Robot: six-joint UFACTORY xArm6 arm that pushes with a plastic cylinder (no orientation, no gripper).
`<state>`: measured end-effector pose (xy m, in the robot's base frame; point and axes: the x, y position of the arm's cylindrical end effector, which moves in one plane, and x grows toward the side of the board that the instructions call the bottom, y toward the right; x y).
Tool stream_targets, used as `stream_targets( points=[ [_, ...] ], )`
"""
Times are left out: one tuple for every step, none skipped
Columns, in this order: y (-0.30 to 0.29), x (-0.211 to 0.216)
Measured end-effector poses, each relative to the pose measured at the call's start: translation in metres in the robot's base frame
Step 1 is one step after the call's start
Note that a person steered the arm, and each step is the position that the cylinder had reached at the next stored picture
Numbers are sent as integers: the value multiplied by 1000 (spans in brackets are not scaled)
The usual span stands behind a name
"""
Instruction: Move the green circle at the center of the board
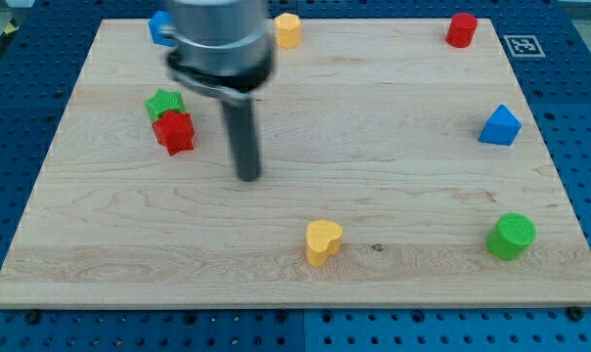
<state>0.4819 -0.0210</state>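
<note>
The green circle (512, 236) is a short green cylinder near the view's bottom right corner of the wooden board (374, 147). My tip (248, 177) is the lower end of a dark rod left of the board's middle. It is far to the left of the green circle and touches no block. The nearest blocks are a red star-like block (174, 132) and a green star-like block (164, 103), to the tip's left.
A yellow heart block (323, 242) lies at the bottom middle. A blue triangular block (500, 126) is at the right edge. A red cylinder (462, 29) is at the top right, a yellow block (289, 30) at the top middle, a blue block (160, 27) at the top left.
</note>
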Motion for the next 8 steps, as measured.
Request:
stream_targets(
  points=[
    [103, 0],
    [217, 0],
    [296, 47],
    [314, 110],
    [309, 112],
    [283, 111],
    [261, 106],
    [248, 90]
  ],
)
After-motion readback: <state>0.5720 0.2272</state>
